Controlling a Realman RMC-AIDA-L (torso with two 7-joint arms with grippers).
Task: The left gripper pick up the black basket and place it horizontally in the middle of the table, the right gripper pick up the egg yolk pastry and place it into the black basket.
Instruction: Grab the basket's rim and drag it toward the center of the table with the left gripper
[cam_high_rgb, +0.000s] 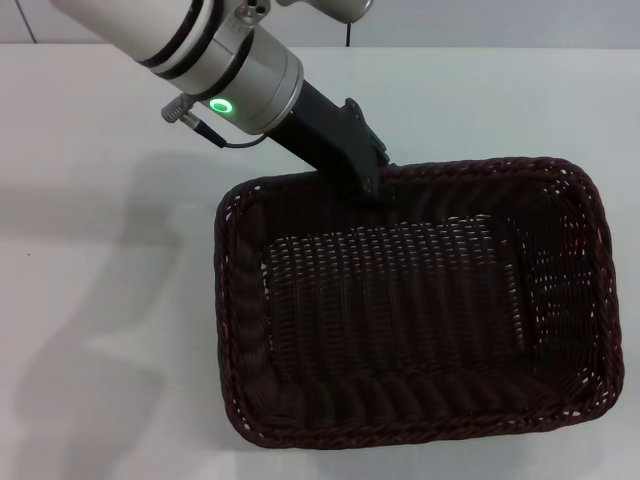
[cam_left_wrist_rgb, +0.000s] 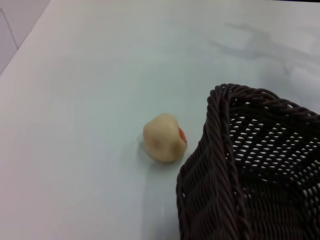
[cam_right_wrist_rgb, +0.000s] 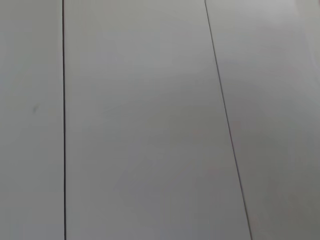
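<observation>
The black basket lies flat on the white tabletop, long side running from 9 to 3 o'clock across the head view, filling its lower right. The near rim sits almost at the view's 6 o'clock edge, and the right rim lies close to the 3 o'clock edge. The left tool reaches in from 11 o'clock on its white-and-silver arm with the green ring and meets the basket's far rim at about 12 o'clock of the basket; its black body appears clamped on the braided edge, though the fingertips themselves are hidden by the weave. Bare tabletop spreads wide toward 9 o'clock and beyond the far rim toward 12 and 1 o'clock.

In the left wrist view the egg yolk pastry rests on the tabletop just beside a corner of the basket, apart from the wicker, its orange-red patch facing the basket.

The right tool shows in no view; its wrist camera sees only a pale panelled surface.
</observation>
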